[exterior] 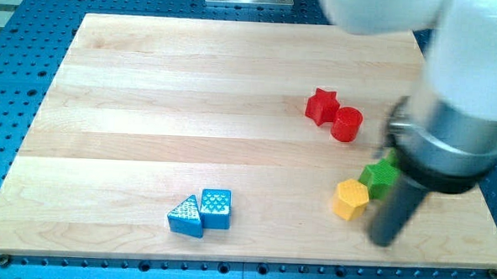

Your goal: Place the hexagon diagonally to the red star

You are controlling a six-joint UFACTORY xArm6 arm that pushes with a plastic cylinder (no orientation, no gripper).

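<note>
Toward the view's lower right of the pale wooden bench, the small yellow hexagon block sits touching a green star-shaped block on its upper-right side. Well above them lies the red star block, with a red cylinder block pressed against its lower-right edge. We carry no fingers at all, only a dark rod, so nothing is gripped; our tip rests just to the right of the hexagon and a little below it, apart from it.

We judge the hexagon light, rigid and quick to slide on smooth wood, likely to spin if struck off-centre. We would press squarely on a flat side face, keeping clear of the green star. A blue triangular block and a blue cube sit together far to the view's left.
</note>
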